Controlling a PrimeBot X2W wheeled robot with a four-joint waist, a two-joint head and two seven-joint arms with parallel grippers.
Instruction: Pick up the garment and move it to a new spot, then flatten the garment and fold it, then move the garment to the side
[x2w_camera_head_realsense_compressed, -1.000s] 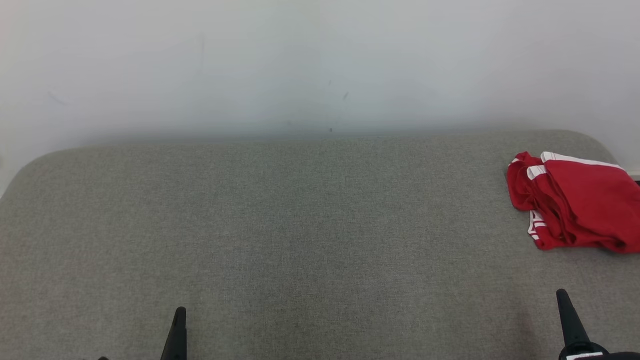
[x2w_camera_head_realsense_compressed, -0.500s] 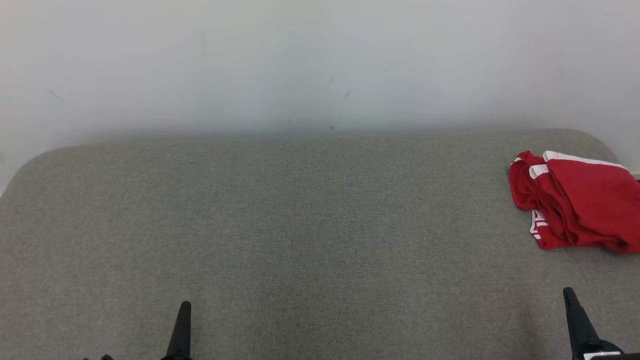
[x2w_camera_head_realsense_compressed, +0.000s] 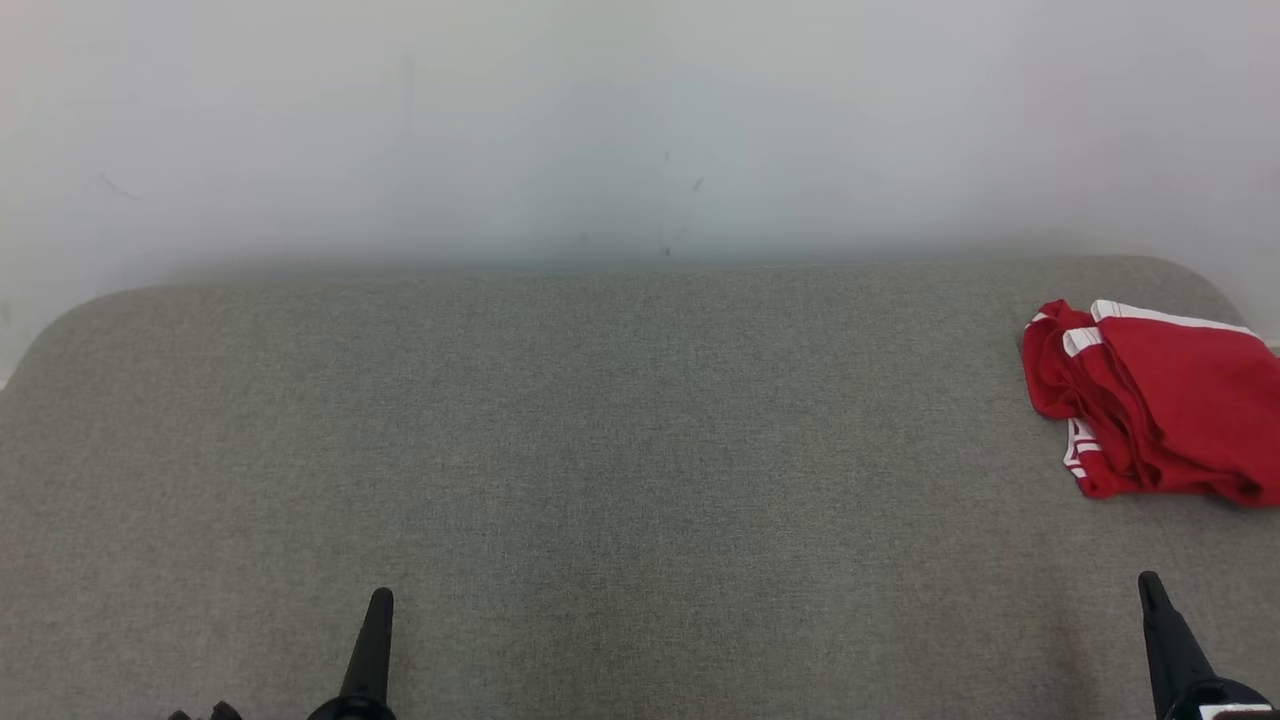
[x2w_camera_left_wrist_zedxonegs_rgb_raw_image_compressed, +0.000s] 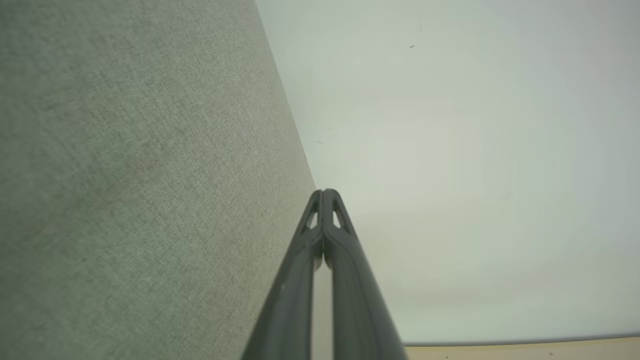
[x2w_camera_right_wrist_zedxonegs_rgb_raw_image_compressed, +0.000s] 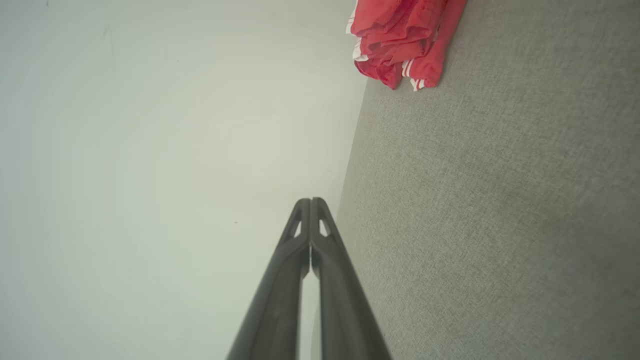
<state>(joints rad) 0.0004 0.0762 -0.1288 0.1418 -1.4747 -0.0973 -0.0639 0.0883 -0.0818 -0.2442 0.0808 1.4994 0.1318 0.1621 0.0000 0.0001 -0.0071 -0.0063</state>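
From the head view, the garment (x2w_camera_head_realsense_compressed: 1160, 410), red with white stripes, lies in a folded bundle on the grey surface (x2w_camera_head_realsense_compressed: 640, 450), straight ahead of the right jaws' tips and well apart from them. It is far off to the right of the left jaws. Both pairs of jaws point forward over bare cloth, low and near the robot. Judged from this, the fold is made and the bundle already sits at the side, so the step in hand is likely the finish. To do it well, keep both jaws low and clear, and leave the folded layers undisturbed. If the bundle needs another nudge, the right jaws are the nearer pair and should take the whole stack, not one layer.

In the left wrist view, the left jaws are pressed fully together at the tips, with nothing between them. They touch nothing. The surface (x2w_camera_left_wrist_zedxonegs_rgb_raw_image_compressed: 125, 175) spreads off to one side of them and the pale wall (x2w_camera_left_wrist_zedxonegs_rgb_raw_image_compressed: 475, 150) lies beyond.

In the right wrist view, the right jaws are likewise closed tip to tip and empty. The garment (x2w_camera_right_wrist_zedxonegs_rgb_raw_image_compressed: 405, 40) lies well beyond their tips, off to one side, at the far edge of the surface (x2w_camera_right_wrist_zedxonegs_rgb_raw_image_compressed: 500, 200).
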